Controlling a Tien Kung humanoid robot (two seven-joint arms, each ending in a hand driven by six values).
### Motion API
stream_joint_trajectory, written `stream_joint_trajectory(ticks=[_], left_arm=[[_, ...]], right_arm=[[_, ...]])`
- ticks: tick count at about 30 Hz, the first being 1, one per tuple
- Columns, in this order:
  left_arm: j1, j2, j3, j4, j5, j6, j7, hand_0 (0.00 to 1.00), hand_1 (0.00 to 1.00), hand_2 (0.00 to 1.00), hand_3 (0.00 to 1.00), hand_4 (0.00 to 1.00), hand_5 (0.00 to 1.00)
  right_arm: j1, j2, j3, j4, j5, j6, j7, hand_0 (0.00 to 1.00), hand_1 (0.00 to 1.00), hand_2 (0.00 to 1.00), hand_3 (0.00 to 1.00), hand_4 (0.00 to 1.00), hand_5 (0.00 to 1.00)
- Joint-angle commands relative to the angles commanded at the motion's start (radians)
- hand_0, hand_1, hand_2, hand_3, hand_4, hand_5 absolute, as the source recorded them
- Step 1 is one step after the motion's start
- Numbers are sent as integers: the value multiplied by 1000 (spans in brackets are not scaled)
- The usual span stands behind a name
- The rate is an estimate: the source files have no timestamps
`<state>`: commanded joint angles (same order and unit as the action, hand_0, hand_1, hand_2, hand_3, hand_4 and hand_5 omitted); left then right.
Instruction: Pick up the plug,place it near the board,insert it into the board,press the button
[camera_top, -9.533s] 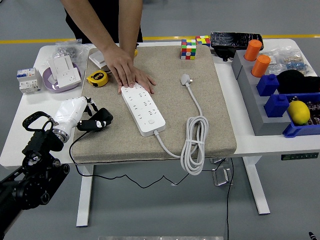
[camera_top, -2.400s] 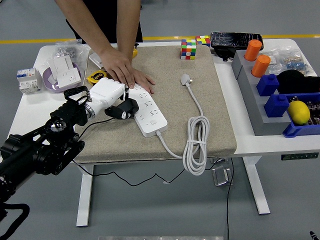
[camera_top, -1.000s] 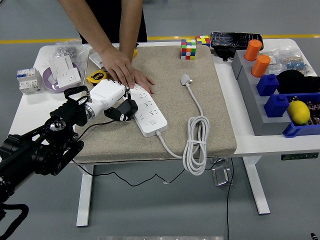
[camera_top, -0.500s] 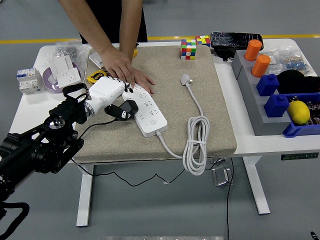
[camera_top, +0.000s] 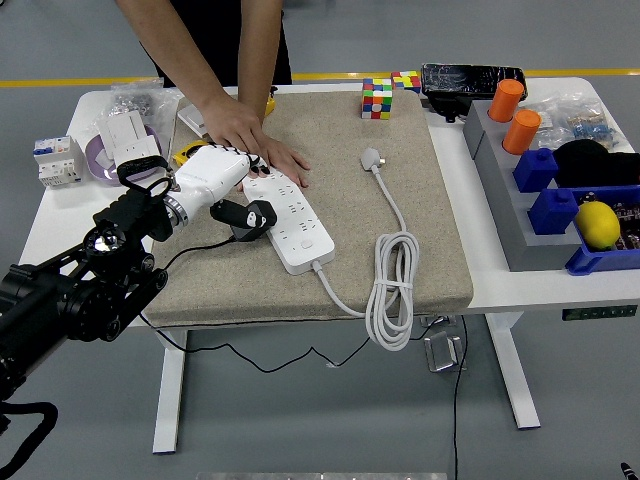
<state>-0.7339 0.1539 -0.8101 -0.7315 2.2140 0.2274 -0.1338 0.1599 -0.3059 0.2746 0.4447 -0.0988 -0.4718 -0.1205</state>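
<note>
left hand (camera_top: 215, 178) apparently gripping black plug (camera_top: 250, 216) inserted in white power strip (camera_top: 290, 214), person's hand (camera_top: 250, 140) pressing strip

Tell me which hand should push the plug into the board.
Left. The left hand already grips the black plug at the power strip's left edge. The right hand is out of view.

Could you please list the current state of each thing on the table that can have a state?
Left hand: over the mat's left side, by the black plug.
Black plug: inserted in the strip near its left edge.
Power strip: flat on the mat, held down at its far end by the person's hand.
White plug: lying loose on the mat, unplugged.
White cable: partly coiled, hanging over the mat's near edge.
</note>
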Motion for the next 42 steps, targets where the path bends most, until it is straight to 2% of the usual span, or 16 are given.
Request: stream_joint_trajectory(ticks=[9,10,12,15,16,21,22,24,27,28,29,32,35,39,40,42], left_arm=[[6,3,-25,-23,-8,-1,-1,714,803,740,750,998,639],[8,5,-30,-28,-10,-2,-1,717,806,748,755,998,685],[16,8,-49,-45,-19,-10,-1,717,806,748,755,998,685],[59,16,-127,-131,-95,-35,15,717,806,748,755,998,685],[80,18,-160,-173,-128,-47,30,764,873,837,819,998,858],[170,20,-265,-364,-275,-87,101,764,873,837,819,998,858],[189,20,-283,-403,-308,-94,115,871,919,894,886,998,951],[226,18,-313,-475,-370,-106,138,871,919,894,886,998,951],[270,18,-343,-556,-448,-116,163,871,919,894,886,998,951],[288,17,-355,-586,-478,-119,172,909,938,915,896,998,993],[304,16,-365,-612,-502,-123,181,909,938,915,896,998,993],[342,16,-379,-670,-574,-133,219,909,938,915,896,998,993],[381,22,-382,-728,-655,-163,288,938,955,938,930,998,998],[418,26,-389,-771,-748,-183,361,938,955,938,930,998,998],[424,28,-390,-777,-764,-185,369,974,969,954,950,998,998],[444,36,-388,-794,-796,-191,387,974,969,954,950,998,998]], right_arm=[[-3,0,-2,-1,0,-1,-1,998,860,789,801,998,998],[-3,0,-1,0,-1,-2,-1,998,861,789,801,998,998],[-4,1,0,0,-2,-1,-1,998,861,789,801,998,998],[-6,2,4,0,-3,-2,-1,998,861,789,801,998,998],[-8,2,4,0,-3,-2,-1,998,861,789,801,998,998],[-14,3,7,-1,-3,-1,-1,998,861,789,801,998,998],[-14,3,10,-1,-4,-1,0,998,860,789,800,998,998],[-14,4,12,-1,-6,0,0,998,860,789,800,998,998],[-15,5,16,-1,-7,-1,1,998,860,789,800,998,998],[-15,5,17,-1,-7,-1,1,998,861,788,800,998,998],[-16,4,18,0,-8,-1,1,998,861,788,800,998,998],[-17,3,19,-1,-6,-1,2,998,861,788,800,998,998],[-19,4,22,-2,-5,0,2,994,860,788,799,998,998],[-19,6,32,-1,-9,0,2,994,860,788,799,998,998],[-19,7,33,-1,-10,1,2,987,858,787,799,998,998],[-19,7,37,-1,-12,1,2,987,858,787,799,998,998]])
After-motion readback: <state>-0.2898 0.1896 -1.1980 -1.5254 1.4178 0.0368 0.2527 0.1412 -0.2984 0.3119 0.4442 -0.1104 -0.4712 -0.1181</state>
